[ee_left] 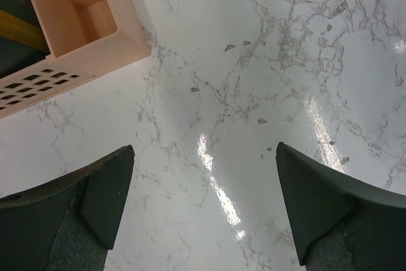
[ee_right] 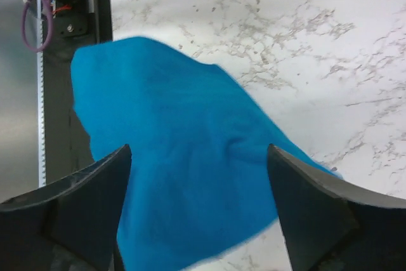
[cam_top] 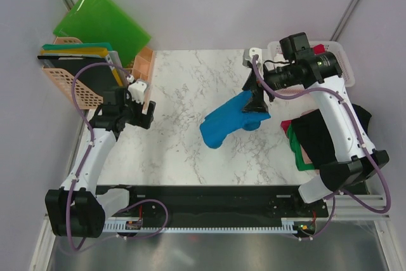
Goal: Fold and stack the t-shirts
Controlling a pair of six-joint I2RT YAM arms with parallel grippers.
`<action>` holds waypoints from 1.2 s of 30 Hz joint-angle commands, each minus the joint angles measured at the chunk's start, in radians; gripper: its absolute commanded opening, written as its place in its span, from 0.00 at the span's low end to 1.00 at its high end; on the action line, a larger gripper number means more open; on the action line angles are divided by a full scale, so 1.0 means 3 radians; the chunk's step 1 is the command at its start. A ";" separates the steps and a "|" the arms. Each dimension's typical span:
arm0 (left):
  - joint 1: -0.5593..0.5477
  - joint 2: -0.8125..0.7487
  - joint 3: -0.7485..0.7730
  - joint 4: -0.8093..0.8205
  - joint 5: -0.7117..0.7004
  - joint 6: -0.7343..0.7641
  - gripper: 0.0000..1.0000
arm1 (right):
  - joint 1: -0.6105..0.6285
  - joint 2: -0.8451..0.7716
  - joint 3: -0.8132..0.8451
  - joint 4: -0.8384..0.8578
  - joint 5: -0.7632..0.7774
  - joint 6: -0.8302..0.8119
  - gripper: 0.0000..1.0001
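Observation:
A bright blue t-shirt (cam_top: 227, 122) is in mid-air over the marble table (cam_top: 184, 87), right of centre. My right gripper (cam_top: 255, 103) hovers over its far right end. In the right wrist view the right gripper (ee_right: 198, 150) stands open, and the blue cloth (ee_right: 158, 93) shows blurred below and between the fingers, pinched by neither. More t-shirts, black (cam_top: 317, 132), red (cam_top: 287, 125) and green (cam_top: 299, 157), sit in a heap at the table's right edge under the right arm. My left gripper (cam_top: 143, 113) is at the left side, open (ee_left: 204, 150) over bare marble.
A peach lattice basket (cam_top: 63, 82) holding stiff folders stands at the back left, and its corner (ee_left: 95, 42) is close to the left gripper. A green plastic folder (cam_top: 101, 20) leans behind it. A white basket (cam_top: 342, 61) stands at the back right. A black rail (cam_top: 209, 198) runs along the near edge.

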 commanded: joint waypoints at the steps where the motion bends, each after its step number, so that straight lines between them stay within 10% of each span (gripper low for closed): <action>1: -0.0019 -0.0119 -0.0051 0.0079 0.0018 0.0089 1.00 | 0.0021 -0.0158 -0.0216 0.0819 0.0141 0.0641 0.98; 11: -0.0019 -0.0170 -0.0077 0.0069 0.0028 0.0100 1.00 | 0.0016 -0.0409 -0.1194 0.1440 0.1752 0.0773 0.95; 19: -0.0019 -0.0104 -0.0052 0.0079 0.0125 0.0074 1.00 | 0.0016 -0.0385 -0.2273 0.1965 0.1314 0.1026 0.89; 36: -0.0019 -0.0165 -0.0036 0.0023 0.0054 0.0069 1.00 | 0.0113 0.0940 -0.1757 0.2656 0.0684 0.1733 0.75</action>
